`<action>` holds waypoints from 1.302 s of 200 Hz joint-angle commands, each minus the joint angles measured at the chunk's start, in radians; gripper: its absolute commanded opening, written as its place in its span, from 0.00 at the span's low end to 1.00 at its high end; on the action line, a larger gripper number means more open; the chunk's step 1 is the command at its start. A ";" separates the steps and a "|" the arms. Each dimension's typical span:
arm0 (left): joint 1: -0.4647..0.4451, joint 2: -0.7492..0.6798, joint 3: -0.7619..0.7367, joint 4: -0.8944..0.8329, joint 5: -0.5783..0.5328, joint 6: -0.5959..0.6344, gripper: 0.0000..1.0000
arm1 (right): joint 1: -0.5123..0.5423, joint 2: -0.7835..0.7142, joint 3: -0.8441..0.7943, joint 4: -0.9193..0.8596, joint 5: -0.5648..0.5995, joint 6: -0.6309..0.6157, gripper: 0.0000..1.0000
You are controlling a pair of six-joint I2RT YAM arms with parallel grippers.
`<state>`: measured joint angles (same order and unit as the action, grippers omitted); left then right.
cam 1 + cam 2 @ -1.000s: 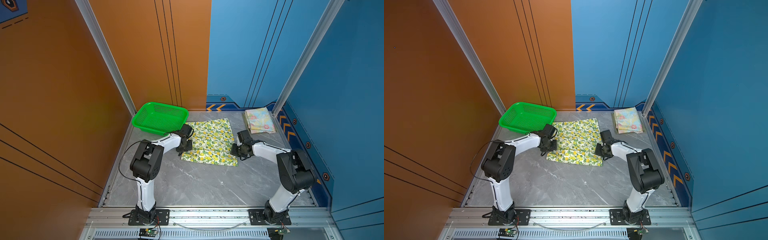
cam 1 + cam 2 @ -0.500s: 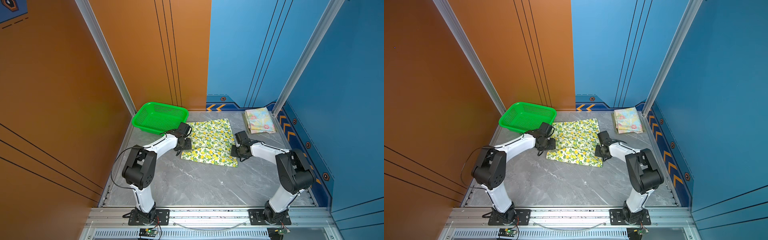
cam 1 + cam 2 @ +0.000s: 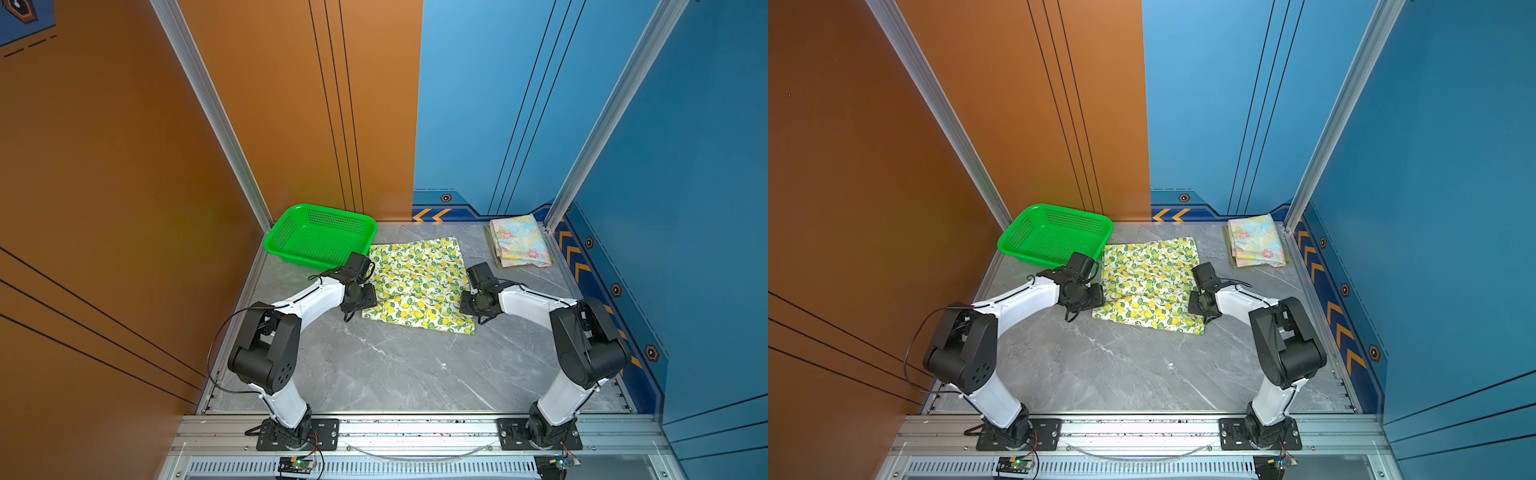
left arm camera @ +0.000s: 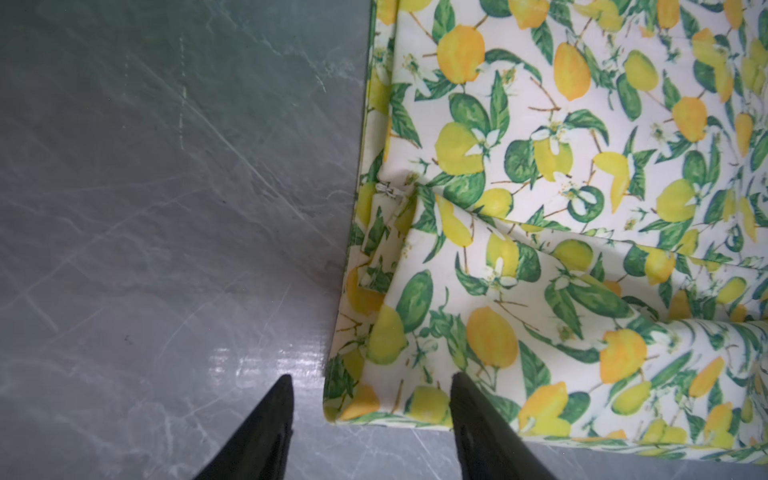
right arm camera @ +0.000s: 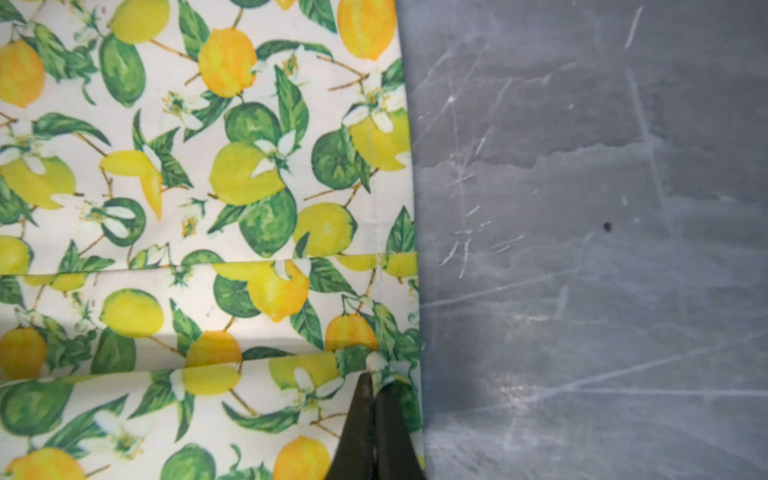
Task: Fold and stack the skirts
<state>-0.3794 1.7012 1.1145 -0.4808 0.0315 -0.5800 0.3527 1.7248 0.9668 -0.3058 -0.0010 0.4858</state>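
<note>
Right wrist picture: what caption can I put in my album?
The right gripper pinches the edge of the lemon skirt on the grey table.

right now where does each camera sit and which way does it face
Top views: high over the front of the table, looking down toward the back at the lemon skirt, green basket and floral skirt; left arm and right arm show whole.
Left wrist: low over the table, looking down past the open left gripper at the lemon skirt's corner.
Right wrist: also low, looking past the right gripper, shut on the lemon skirt's opposite edge.
Shared: both wrist views show the lemon skirt and table.
</note>
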 commanded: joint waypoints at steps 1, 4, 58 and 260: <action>0.011 0.036 -0.012 0.056 0.045 -0.012 0.56 | 0.006 0.016 0.009 -0.052 0.007 -0.020 0.00; 0.011 0.039 -0.012 0.060 0.046 -0.011 0.56 | 0.006 0.015 0.009 -0.052 0.007 -0.020 0.00; 0.026 0.081 -0.021 0.145 0.085 -0.008 0.11 | 0.002 0.001 0.001 -0.052 0.007 -0.019 0.00; -0.006 -0.071 -0.140 0.149 0.054 -0.024 0.00 | -0.033 -0.320 -0.287 0.062 -0.250 0.179 0.41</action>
<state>-0.3790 1.6650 0.9871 -0.3176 0.1059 -0.5999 0.3122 1.3857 0.6769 -0.3096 -0.1917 0.6270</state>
